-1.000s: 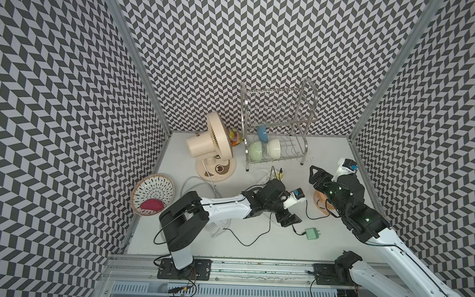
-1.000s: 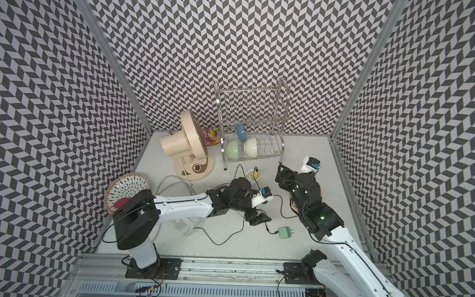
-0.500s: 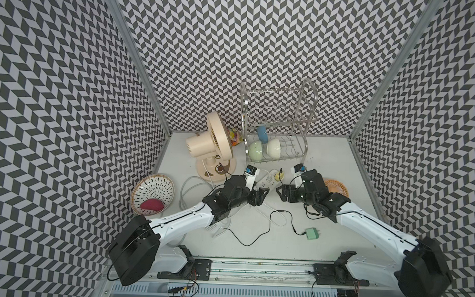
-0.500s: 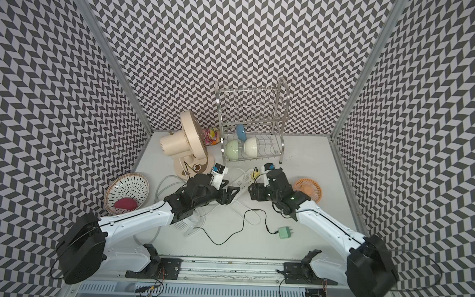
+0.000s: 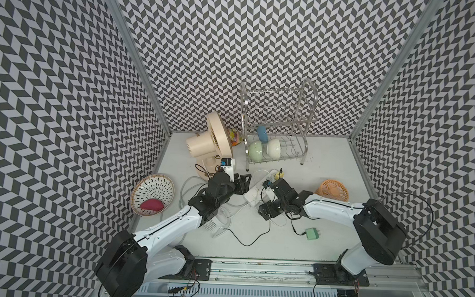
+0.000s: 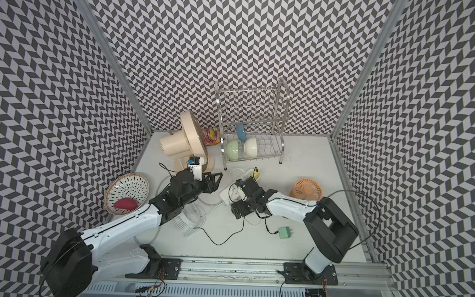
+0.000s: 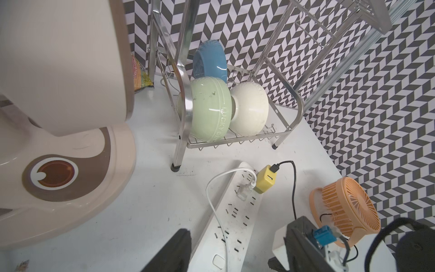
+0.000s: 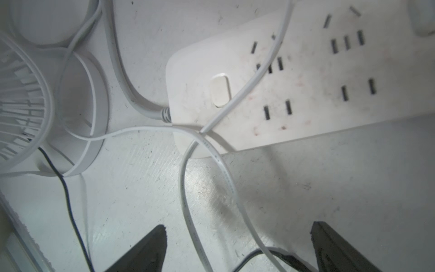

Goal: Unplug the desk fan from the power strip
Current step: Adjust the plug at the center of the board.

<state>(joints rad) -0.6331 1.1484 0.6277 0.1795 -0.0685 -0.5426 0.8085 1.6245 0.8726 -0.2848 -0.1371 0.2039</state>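
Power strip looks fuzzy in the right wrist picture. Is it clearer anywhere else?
Right wrist view: the power strip sits very close, so its socket holes look soft, and a shadow darkens the table beside it. Left wrist view: its holes are crisp.

The power strip (image 7: 235,219) lies flat on the white table (image 7: 153,212). Near one end of it a yellow adapter (image 7: 266,182) with a black cable (image 7: 293,188) is plugged in, and a clear plug (image 7: 244,192) on a white cord (image 7: 208,192) sits just beside the adapter. Past that end stands a dish rack (image 7: 182,131) with three bowls (image 7: 209,110); a beige fan (image 7: 58,176) and an orange fan (image 7: 348,209) flank the strip
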